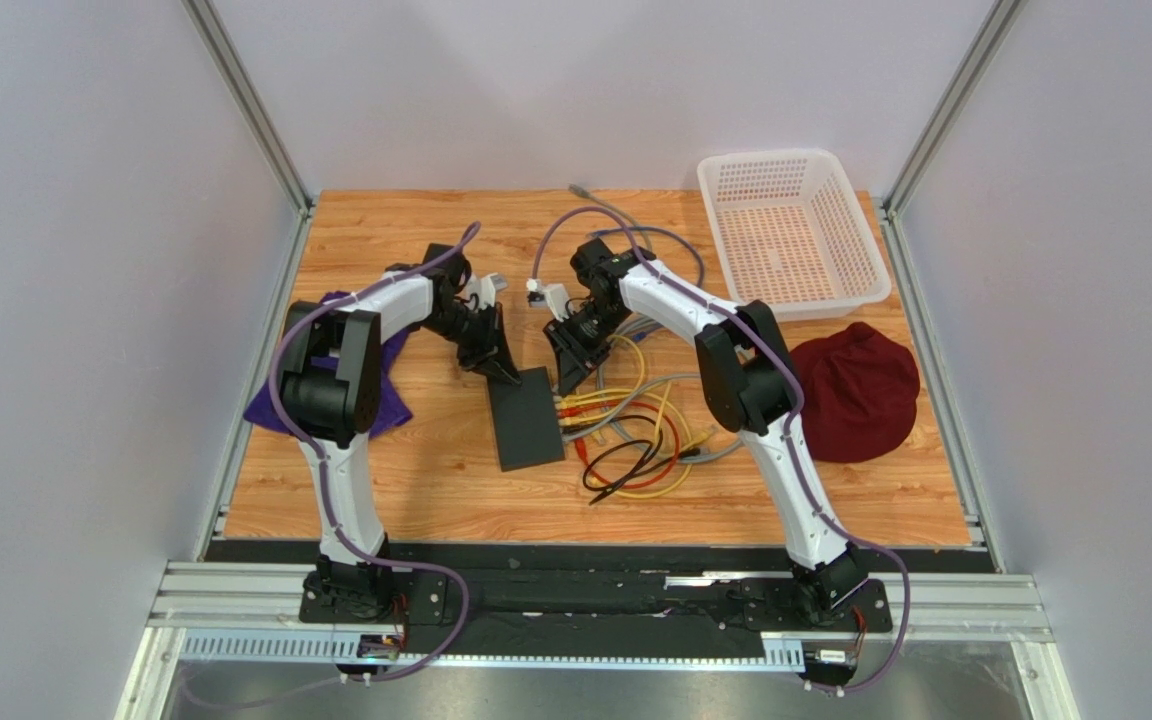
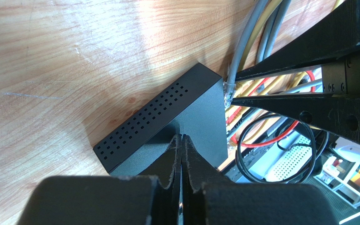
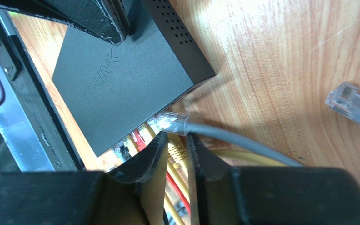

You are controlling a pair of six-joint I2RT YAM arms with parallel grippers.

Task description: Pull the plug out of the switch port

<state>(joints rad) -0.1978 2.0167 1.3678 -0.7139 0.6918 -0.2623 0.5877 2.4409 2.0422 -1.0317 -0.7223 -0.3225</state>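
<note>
The flat black switch (image 1: 525, 423) lies mid-table, with several yellow, red and grey cables plugged along its right edge. My left gripper (image 1: 504, 368) is shut and empty, and its tips (image 2: 183, 138) rest on the switch's top (image 2: 205, 108). My right gripper (image 1: 567, 375) is at the port edge of the switch (image 3: 121, 84), with its jaws (image 3: 177, 138) slightly open and empty. A grey cable's clear plug (image 3: 170, 123) sits at the switch's corner port, just beyond the fingertips.
A tangle of yellow, red, black and grey cables (image 1: 635, 443) lies right of the switch. A loose clear plug (image 3: 355, 103) lies on the wood. A white basket (image 1: 793, 225) stands back right, with a maroon cap (image 1: 856, 393) at the right and a purple cloth (image 1: 330, 383) at the left.
</note>
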